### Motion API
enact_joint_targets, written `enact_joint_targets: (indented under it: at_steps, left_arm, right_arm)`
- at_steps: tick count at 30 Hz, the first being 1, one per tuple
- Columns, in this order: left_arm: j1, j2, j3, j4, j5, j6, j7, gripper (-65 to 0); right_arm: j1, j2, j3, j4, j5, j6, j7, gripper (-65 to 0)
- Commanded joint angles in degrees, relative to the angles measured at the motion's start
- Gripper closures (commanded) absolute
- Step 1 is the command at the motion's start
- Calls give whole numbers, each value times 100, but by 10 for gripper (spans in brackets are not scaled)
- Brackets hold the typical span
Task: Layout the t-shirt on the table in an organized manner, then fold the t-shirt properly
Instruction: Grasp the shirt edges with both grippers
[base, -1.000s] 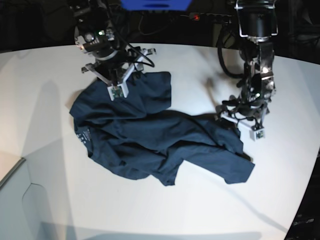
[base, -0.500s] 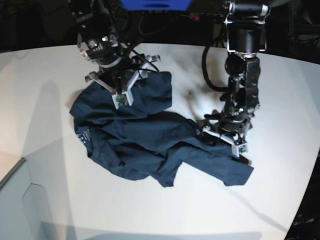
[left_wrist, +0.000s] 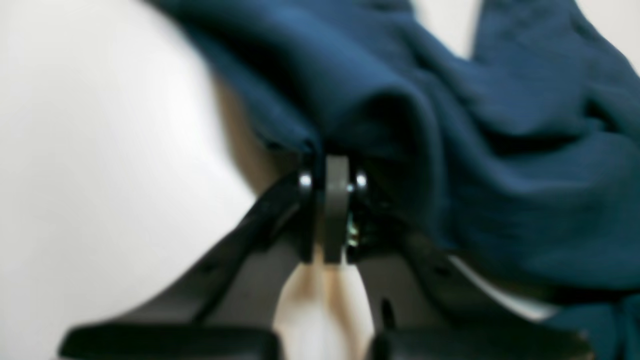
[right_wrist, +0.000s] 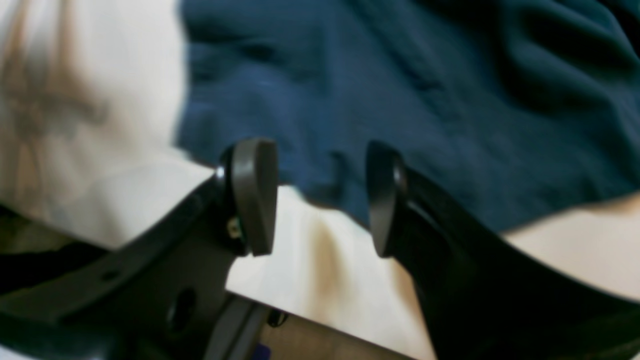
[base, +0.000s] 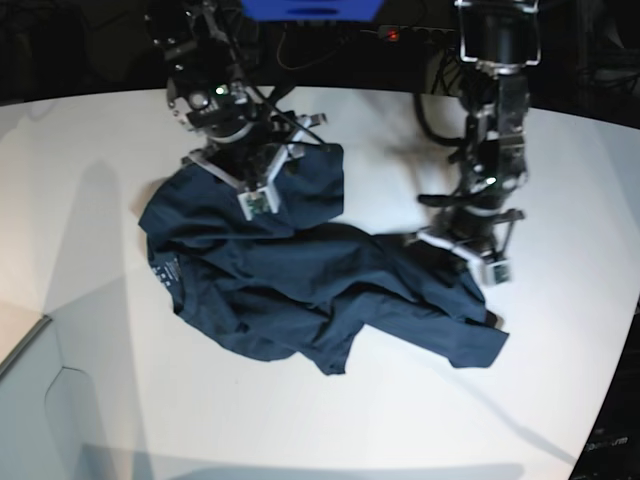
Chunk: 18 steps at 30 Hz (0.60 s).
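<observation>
The navy t-shirt (base: 300, 280) lies crumpled across the white table (base: 100, 150). On the base view's right, my left gripper (base: 452, 258) stands over the shirt's right part. The left wrist view shows that gripper (left_wrist: 332, 170) shut, with a fold of the t-shirt (left_wrist: 500, 125) bunched at its tips. My right gripper (base: 268, 178) hangs over the shirt's upper left part. In the right wrist view it (right_wrist: 316, 150) is open, its fingertips just above an edge of the t-shirt (right_wrist: 400, 75), with nothing between them.
A pale box edge (base: 35, 390) sits at the table's front left corner. Dark equipment, cables and a blue object (base: 310, 8) stand behind the far table edge. The table's curved edge runs down the right side (base: 615, 380).
My left gripper has shut on the shirt's right part and its arm has shifted slightly back. My right gripper has drifted a little to the right over the shirt, still open.
</observation>
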Motion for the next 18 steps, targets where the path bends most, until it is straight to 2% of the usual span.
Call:
enact_joint_targets:
  at_steps: [1,4,9,14,18]
  left_arm:
    - [77,-84,-96,287,-15,-43,-133,-1]
    - [604,-251,-448,894,-15,-43,-133,-1]
    - [1316,-524,-1019,1588,-15,-52,-133,-1]
    - [1457,-770,-1371,1324,-6,-52,-133,-4]
    - [1430,-990,-1415,1034,-6,-52,-133,-16]
  right_arm:
    - [23,-31,-103,98,29,25,95,-302]
    - [23,-31,-393,89,29,25,95,-325]
    - [85,-31,-639,72,29,25,95,-327]
    - [226,-40,-639,-306,29,25,157,-328]
    - [199,-31,-639,-623,29,25,746,-328]
